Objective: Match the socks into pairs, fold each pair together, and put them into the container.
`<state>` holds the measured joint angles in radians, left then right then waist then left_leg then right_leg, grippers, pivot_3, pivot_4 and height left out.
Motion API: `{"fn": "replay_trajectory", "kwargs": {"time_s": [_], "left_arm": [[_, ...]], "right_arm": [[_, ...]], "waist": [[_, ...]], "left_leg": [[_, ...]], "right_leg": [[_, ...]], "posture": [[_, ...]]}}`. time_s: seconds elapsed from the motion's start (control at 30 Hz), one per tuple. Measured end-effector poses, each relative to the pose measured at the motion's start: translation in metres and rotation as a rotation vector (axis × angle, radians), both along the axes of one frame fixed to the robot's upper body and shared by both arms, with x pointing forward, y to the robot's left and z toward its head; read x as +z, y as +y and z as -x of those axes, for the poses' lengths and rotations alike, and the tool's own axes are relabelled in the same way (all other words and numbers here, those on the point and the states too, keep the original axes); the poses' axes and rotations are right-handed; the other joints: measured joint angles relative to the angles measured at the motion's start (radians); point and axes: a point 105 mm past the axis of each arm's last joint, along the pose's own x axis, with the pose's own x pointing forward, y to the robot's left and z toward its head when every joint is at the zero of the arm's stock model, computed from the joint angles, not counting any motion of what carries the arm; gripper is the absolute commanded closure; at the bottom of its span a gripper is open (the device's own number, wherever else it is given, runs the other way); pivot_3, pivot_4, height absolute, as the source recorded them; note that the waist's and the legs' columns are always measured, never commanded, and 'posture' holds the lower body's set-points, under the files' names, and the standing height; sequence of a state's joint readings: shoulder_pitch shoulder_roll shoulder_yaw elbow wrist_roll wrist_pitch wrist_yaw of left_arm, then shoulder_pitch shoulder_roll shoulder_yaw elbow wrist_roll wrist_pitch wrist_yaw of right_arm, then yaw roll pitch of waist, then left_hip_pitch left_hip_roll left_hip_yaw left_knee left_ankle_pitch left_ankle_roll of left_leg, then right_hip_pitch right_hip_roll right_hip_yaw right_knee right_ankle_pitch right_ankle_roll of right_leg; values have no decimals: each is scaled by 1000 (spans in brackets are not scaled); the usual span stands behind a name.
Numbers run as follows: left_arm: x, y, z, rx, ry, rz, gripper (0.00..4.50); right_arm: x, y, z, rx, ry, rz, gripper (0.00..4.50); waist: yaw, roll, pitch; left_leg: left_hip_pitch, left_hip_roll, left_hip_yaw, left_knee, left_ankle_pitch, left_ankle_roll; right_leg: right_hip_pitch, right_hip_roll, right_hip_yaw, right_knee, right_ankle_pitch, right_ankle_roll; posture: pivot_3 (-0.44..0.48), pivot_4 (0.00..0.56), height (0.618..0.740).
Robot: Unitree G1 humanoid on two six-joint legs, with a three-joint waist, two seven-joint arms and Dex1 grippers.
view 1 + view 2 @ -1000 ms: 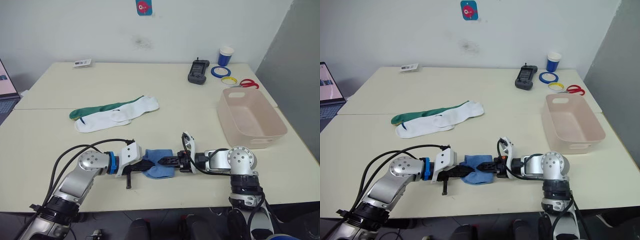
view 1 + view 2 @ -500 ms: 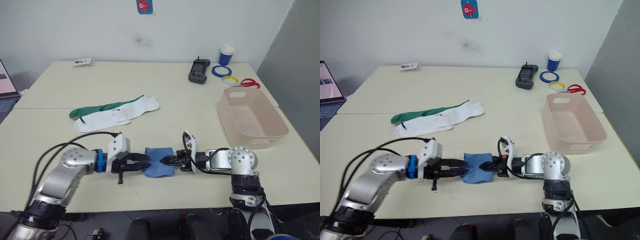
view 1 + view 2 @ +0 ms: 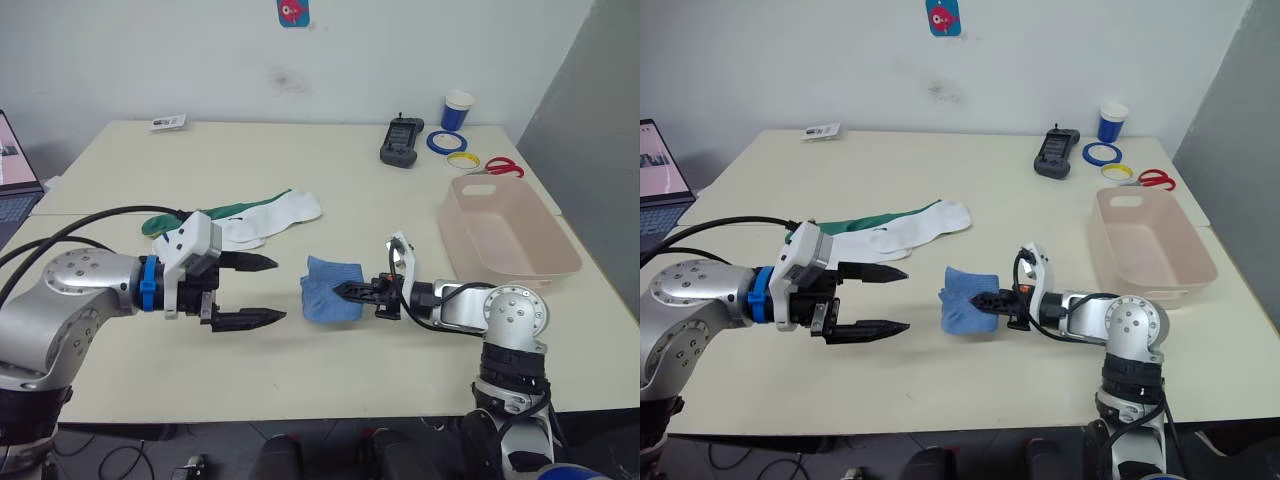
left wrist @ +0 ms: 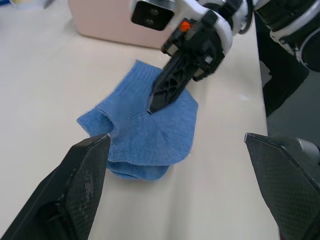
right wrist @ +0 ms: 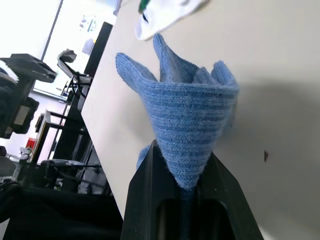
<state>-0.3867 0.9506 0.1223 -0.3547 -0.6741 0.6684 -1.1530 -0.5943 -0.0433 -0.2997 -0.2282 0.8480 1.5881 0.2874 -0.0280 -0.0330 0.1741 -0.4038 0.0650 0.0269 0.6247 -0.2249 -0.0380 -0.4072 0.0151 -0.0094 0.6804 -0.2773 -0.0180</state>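
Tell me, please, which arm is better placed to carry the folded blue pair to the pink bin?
The right: its gripper is shut on the blue pair, and the bin is on its side. The left gripper is open.

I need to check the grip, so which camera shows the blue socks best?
The left wrist view: the blue socks lie unobstructed, the right pincer closed on them. The right wrist view shows bunched fabric; the eye views show them small.

I see a cream table (image 3: 330, 190) carrying a pink bin (image 3: 508, 228), folded blue socks (image 3: 328, 291), white socks (image 3: 268, 217) over a green one (image 3: 160, 222), a cup (image 3: 456, 110), tape rings (image 3: 441, 141), scissors (image 3: 495, 167), and perhaps a remote (image 3: 400, 139).
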Motion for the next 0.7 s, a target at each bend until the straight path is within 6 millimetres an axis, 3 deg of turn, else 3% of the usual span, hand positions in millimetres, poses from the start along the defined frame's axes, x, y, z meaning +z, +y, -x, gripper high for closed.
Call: {"fn": "replay_trajectory", "kwargs": {"time_s": [0.17,0.3,0.37,0.47,0.57,0.7], "left_arm": [[47,-44,-22,-19,-134,205,28],[81,-79,-33,-32,-204,361,28],[86,-92,-39,-34,-203,387,28],[82,-116,-48,-64,-204,391,28],[87,-136,-52,-100,-237,405,28],[96,-156,-49,-147,-263,447,28]], "right_arm": [[66,-23,-9,-44,-279,13,4500],[113,-76,-26,-203,-468,147,4500],[128,-102,-36,-286,-535,238,4500],[141,-155,-56,-428,-670,502,4500],[141,-198,-71,-470,-824,818,4500],[122,-226,-84,-349,-970,1174,4500]], "waist": [[4,0,2],[7,0,2],[5,0,2],[4,0,2],[2,0,3],[-7,0,3]], "left_leg": [[-6,-3,-1,4,0,0],[-9,-4,0,4,0,0],[-10,-4,0,4,0,0],[-11,-4,0,4,0,0],[-11,-4,1,4,0,1],[-11,-4,5,4,1,-1]], "right_leg": [[-2,1,1,-1,2,3],[-3,0,2,-4,2,4],[-4,1,3,-5,2,4],[-5,1,3,-4,2,4],[-6,1,3,-5,2,4],[-9,1,10,-2,2,4]], "posture": [[0,150,740],[0,150,740],[0,150,740],[0,150,740],[0,150,740],[0,150,740]]}}
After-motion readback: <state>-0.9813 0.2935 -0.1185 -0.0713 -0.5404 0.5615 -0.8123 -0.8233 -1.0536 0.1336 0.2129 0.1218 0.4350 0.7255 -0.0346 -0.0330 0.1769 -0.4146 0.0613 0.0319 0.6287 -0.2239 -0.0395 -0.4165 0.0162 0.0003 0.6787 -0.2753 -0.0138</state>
